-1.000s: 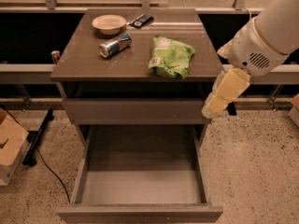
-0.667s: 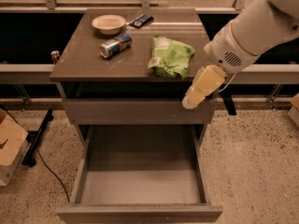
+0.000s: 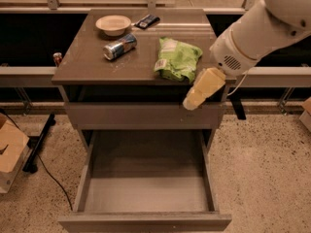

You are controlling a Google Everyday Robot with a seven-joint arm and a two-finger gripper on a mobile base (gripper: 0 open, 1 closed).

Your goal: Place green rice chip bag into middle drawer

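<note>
Swinging left since a second ago, the claw (image 3: pixel 190 102) now hangs at the worktop's (image 3: pixel 92 68) front right edge. Nearest, the middle drawer (image 3: pixel 146 198) stands pulled open, its grey floor bare. Above it sits a shallower shut drawer front (image 3: pixel 141 115), which the claw's tip overlaps; whether the claw is open or closed I cannot tell. Just beyond, the green rice chip bag (image 3: pixel 177 59) lies on the worktop, then a can (image 3: pixel 119 46), then a bowl (image 3: pixel 113 24).
</note>
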